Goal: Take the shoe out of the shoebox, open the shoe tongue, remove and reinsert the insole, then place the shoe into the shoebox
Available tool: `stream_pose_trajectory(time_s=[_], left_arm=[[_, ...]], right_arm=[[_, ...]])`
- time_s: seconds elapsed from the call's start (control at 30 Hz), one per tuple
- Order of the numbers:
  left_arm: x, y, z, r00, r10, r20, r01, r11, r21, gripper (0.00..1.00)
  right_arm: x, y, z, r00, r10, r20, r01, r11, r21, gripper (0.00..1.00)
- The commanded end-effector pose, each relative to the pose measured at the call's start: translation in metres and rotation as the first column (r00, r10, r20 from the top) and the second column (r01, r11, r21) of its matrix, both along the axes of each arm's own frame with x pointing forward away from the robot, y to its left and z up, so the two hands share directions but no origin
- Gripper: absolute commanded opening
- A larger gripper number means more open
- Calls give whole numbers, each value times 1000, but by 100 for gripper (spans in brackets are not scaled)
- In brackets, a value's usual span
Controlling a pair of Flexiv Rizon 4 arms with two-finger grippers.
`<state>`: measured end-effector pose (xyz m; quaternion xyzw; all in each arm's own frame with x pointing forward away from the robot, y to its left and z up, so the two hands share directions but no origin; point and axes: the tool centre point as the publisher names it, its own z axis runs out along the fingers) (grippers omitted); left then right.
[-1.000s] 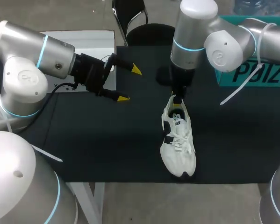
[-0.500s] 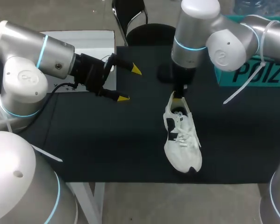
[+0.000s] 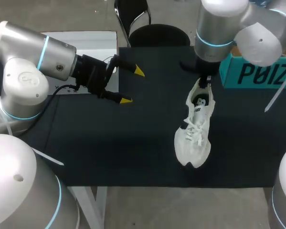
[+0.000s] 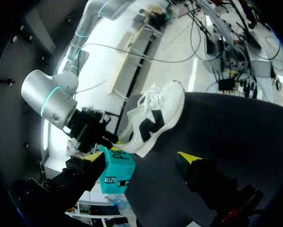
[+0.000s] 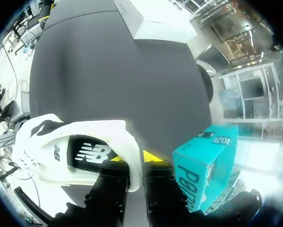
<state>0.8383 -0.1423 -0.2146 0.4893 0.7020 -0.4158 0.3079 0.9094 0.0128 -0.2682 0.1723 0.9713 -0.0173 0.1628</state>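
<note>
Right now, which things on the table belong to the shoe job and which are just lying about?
Job: white shoe, teal shoebox, right pincer shut on the shoe's heel, left pincer open and empty.
Lying about: white box at the table's far left edge.

Item: 1 table [image 3: 109,148], rectangular, top covered in matte black from edge to edge, without pattern or markings. The near edge runs straight across the head view, and 1 white leg [image 3: 96,206] shows under its left part. At the far left corner lies 1 flat white box [image 3: 96,40], closed, its long side along the table's far edge. The right wrist view shows the same box at the far end of the dark top. Light: even, from above, with soft, faint shadows on the black surface.
</note>
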Motion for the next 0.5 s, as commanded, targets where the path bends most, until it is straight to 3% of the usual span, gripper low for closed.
stream_pose_trajectory(time_s=[0.03, 0.33, 0.5], left_arm=[[0, 0, 0, 1000, -1, 0, 1, 1000, 4, 100], [0, 0, 0, 1000, -1, 0, 1, 1000, 4, 100], [0, 0, 0, 1000, -1, 0, 1, 1000, 4, 100]], right_arm=[[-17, -31, 74, 995, -96, 15, 97, 993, -70, 0], [-8, -79, 142, 971, -236, 41, 240, 963, -127, 0], [-3, -105, 156, 950, -311, 41, 314, 943, -113, 0]])
